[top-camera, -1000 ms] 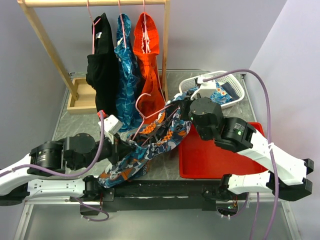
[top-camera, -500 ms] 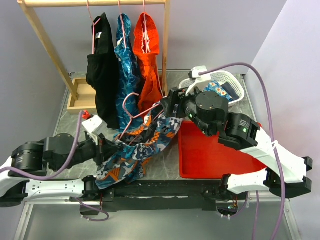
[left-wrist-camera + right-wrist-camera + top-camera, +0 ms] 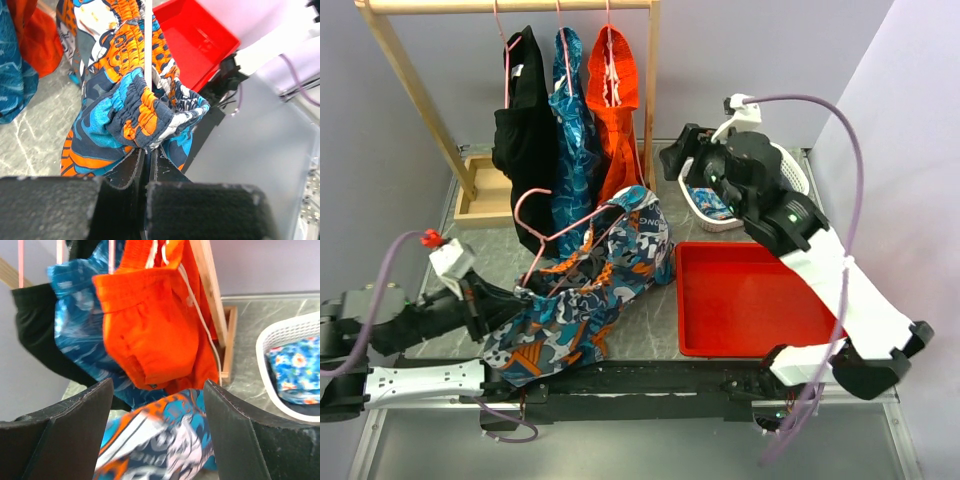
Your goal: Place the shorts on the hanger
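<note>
The shorts [image 3: 585,295], printed navy, white and orange, hang bunched over the pink wire hanger [image 3: 570,228], which tilts above the table left of centre. My left gripper [image 3: 508,298] is shut at the hanger's lower left corner. In the left wrist view the pale hanger wire [image 3: 148,45] runs down through the gathered waistband of the shorts [image 3: 135,110] into the shut left gripper [image 3: 148,152]. My right gripper [image 3: 672,160] is raised beside the rack post, open and empty. In its own view the right gripper [image 3: 157,425] looks down on the shorts [image 3: 165,445], apart from them.
A wooden rack [image 3: 650,100] at the back carries black, teal and orange garments [image 3: 615,150] on pink hangers. A wooden box [image 3: 485,195] sits at its foot. A red tray [image 3: 750,300] lies right of the shorts. A white basket [image 3: 792,175] holds floral cloth [image 3: 295,365].
My right gripper opened, let go of the shorts and rose back toward the basket. My left arm pulled left, carrying the hanger and shorts with it.
</note>
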Tool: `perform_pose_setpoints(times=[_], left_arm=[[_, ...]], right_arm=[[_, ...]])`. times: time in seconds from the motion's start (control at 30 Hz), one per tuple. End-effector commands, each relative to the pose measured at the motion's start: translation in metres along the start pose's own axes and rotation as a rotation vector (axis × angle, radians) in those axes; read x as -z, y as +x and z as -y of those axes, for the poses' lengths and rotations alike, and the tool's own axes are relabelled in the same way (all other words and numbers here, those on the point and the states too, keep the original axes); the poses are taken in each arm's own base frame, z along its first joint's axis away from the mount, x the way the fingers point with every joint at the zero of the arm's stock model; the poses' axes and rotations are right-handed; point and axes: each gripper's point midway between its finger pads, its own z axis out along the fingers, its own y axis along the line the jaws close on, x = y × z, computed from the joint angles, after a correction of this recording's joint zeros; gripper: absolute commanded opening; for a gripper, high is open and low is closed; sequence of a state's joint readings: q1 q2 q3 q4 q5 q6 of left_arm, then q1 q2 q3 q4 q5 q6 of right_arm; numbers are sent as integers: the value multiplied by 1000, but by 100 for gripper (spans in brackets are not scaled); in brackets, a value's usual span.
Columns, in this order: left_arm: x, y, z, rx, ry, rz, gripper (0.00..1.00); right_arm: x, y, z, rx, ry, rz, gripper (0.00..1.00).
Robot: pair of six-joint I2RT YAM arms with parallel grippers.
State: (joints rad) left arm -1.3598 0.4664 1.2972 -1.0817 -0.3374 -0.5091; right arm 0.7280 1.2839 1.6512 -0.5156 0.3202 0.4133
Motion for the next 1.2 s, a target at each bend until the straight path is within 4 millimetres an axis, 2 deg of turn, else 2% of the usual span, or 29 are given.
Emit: perform_pose_setpoints(times=[0.0,0.03,0.07,0.1,0.13,0.2,0.37,0.5,0.57,0.6,0.63,0.67,0.7,0.73,0.77,0.8,0.83,0.9,0.97,1.0,1.03,1.07,1.1,1.13,1.17], left_arm=[[28,-43,19,15,126,148,1],[33,-46,20,2,132,160,1],[40,-53,22,1,149,180,1],[45,-56,22,-4,154,193,1],[48,-58,21,-19,148,201,1],[61,-69,24,-26,170,240,1],[91,-91,22,-44,156,339,1],[103,-98,20,-50,143,377,1],[106,-100,18,-50,126,394,1],[107,-101,16,-47,119,403,1],[109,-102,13,-43,102,415,1],[110,-101,11,-41,96,420,1],[111,-101,9,-36,83,424,1],[113,-101,6,-33,64,433,1],[114,-101,4,-28,59,436,1],[114,-100,3,-20,52,439,1],[117,-100,1,-18,41,448,1],[120,-102,-1,-11,28,464,1],[127,-104,-5,-5,4,495,1],[129,-104,-6,-6,-6,504,1],[131,-104,-7,-5,-21,516,1],[133,-105,-8,-4,-29,527,1],[135,-106,-8,-5,-34,533,1],[137,-106,-9,-4,-44,540,1],[141,-108,-9,-3,-46,552,1]], right_arm=[[-34,6,-4,-97,-105,-7,79],[-45,9,14,-140,-82,-15,79],[-47,15,8,-164,-154,-50,79],[-55,12,7,-186,-187,-32,79],[-62,19,19,-222,-186,-45,79],[-71,21,13,-250,-279,-39,79],[-95,52,9,-294,-357,-95,79],[-110,83,-7,-321,-450,-147,78],[-108,97,-17,-308,-465,-168,78],[-98,104,-36,-295,-497,-179,77],[-95,119,-35,-287,-476,-188,77],[-87,124,-44,-281,-490,-186,77],[-69,122,-64,-276,-541,-168,77],[-63,137,-65,-278,-529,-180,77],[-55,139,-70,-281,-545,-177,77],[-42,130,-81,-296,-587,-145,77],[-31,141,-92,-298,-623,-168,77],[-15,139,-112,-305,-689,-164,77],[3,141,-141,-293,-761,-185,77],[4,145,-150,-273,-770,-192,77],[9,135,-164,-266,-795,-175,77],[16,140,-178,-259,-822,-191,77],[11,150,-185,-250,-818,-217,77],[14,139,-199,-253,-846,-204,77],[18,142,-210,-251,-866,-218,77]])
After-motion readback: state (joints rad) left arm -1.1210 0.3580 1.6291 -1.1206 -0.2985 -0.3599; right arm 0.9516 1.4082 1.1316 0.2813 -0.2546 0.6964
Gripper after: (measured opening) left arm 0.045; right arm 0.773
